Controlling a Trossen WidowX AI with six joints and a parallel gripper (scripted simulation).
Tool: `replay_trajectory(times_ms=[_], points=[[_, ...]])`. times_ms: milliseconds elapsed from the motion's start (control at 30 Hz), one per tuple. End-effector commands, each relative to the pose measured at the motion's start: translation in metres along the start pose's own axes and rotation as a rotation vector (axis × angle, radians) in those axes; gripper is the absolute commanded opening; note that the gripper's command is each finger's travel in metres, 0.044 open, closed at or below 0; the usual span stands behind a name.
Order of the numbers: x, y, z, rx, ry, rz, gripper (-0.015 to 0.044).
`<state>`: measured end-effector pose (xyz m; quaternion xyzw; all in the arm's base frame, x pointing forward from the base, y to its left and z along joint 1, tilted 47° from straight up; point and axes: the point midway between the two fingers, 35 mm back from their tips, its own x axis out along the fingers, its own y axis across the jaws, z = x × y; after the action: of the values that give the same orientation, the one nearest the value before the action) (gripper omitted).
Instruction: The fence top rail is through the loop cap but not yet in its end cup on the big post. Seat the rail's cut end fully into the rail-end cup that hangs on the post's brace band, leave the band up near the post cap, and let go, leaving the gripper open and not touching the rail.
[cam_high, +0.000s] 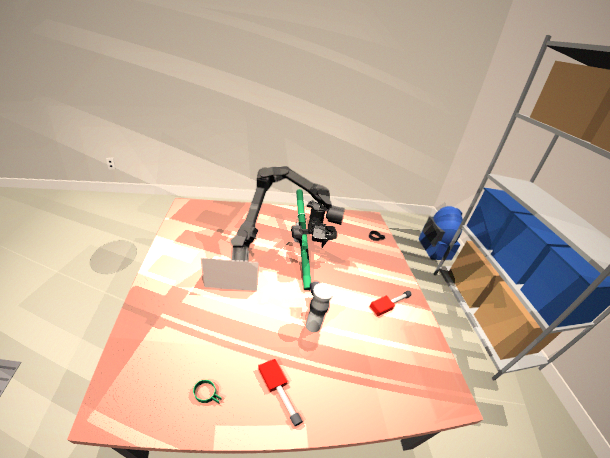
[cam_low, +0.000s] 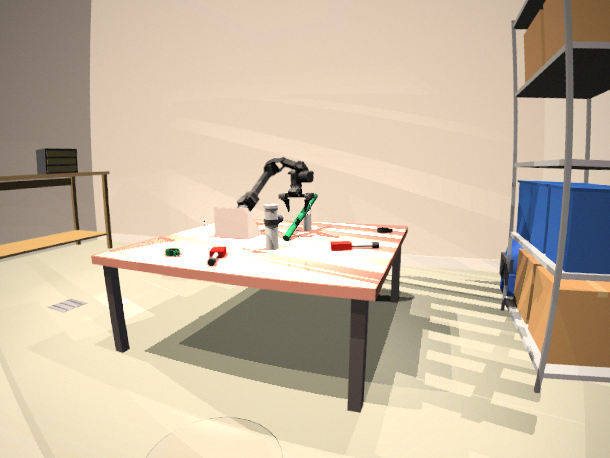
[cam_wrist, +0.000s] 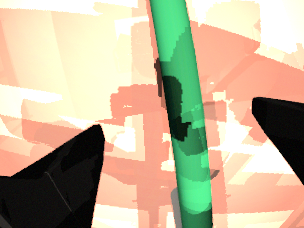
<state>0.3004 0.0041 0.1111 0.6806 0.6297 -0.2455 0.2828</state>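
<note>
End effector (cam_high: 310, 239) (cam_low: 297, 210) (cam_wrist: 180, 117): fingers wide, gripping nothing, straddling the green rail (cam_high: 306, 270) (cam_low: 300, 218) (cam_wrist: 187, 75). Rail: tilted; lower end unseated, near the big post (cam_high: 318, 307) (cam_low: 271, 238), at its 11 o'clock in top view.

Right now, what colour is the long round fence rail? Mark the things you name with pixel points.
Green (cam_high: 306, 267) (cam_low: 295, 226) (cam_wrist: 182, 65), clearest in the wrist view.

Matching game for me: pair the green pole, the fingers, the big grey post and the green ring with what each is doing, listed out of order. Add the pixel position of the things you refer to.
1. green pole (cam_high: 306, 265) (cam_low: 297, 223) (cam_wrist: 189, 100)
2. fingers (cam_high: 325, 240) (cam_low: 298, 204)
3. big grey post (cam_high: 314, 322) (cam_low: 271, 239)
4. green ring (cam_high: 195, 385) (cam_low: 172, 252)

A. lying on the table
B. standing upright, with a black band
C. leaning at a slant
D. spread wide, gripping nothing

1-C; 2-D; 3-B; 4-A
</note>
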Motion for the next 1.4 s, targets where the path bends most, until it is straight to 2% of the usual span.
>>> replay_trajectory(times_ms=[0,1367], points=[[0.025,-0.004,-0.002,0.011,0.008,-0.016,0.044],[0.086,-0.004,-0.002,0.011,0.008,-0.016,0.044]])
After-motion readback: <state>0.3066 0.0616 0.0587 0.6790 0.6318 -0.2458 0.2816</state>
